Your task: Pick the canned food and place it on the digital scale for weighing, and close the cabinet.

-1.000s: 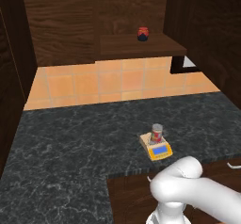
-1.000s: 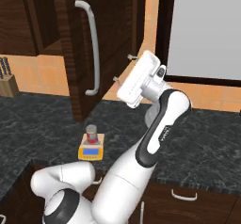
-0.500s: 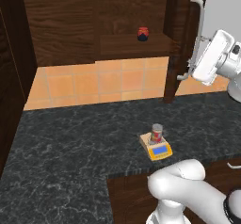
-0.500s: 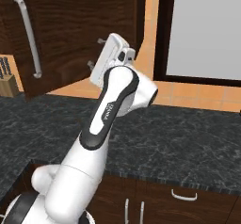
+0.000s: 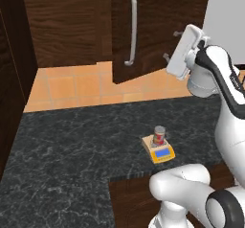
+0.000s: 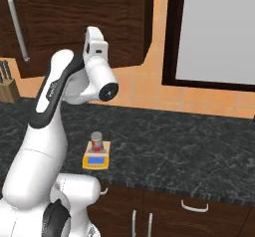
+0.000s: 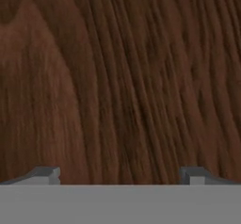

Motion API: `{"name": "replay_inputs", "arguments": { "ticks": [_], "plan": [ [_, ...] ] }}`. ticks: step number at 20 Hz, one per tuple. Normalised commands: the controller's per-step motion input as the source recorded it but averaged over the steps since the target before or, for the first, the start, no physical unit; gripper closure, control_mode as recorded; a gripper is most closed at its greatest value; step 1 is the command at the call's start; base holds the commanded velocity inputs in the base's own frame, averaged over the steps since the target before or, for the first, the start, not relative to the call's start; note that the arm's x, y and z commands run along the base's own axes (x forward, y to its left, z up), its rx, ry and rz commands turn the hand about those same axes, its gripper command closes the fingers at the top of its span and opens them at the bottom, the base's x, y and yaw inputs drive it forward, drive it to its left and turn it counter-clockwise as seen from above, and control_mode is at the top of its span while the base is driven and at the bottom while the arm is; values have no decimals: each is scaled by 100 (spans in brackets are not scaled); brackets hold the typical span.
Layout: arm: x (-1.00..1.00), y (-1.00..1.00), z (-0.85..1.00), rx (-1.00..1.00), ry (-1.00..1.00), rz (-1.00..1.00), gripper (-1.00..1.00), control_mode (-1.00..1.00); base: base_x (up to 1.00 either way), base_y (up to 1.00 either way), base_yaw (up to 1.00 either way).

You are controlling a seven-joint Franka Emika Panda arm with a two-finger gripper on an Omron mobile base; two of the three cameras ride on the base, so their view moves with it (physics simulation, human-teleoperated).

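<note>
My gripper (image 7: 120, 173), fingers spread, faces the cabinet (image 5: 158, 26) door close ahead. The worktop (image 5: 72, 160) lies open except the digital scale (image 5: 158, 150) near its front edge.

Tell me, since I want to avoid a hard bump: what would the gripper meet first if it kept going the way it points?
Most likely the cabinet door: the gripper faces its wood grain squarely, fingers spread. The gap looks small, though depth is unclear.
</note>
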Motion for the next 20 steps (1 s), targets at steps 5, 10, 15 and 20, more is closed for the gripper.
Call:
{"name": "replay_inputs", "arguments": {
  "ticks": [5,10,15,20],
  "plan": [
    [85,9,0,-2,0,-22,-100,-100,0,0,0],
    [74,0,0,0,0,-19,-100,-100,0,0,0],
    [75,0,0,0,0,-15,-100,-100,0,0,0],
    [93,0,-18,-2,0,-14,-100,-100,0,0,0]
  ]
}}
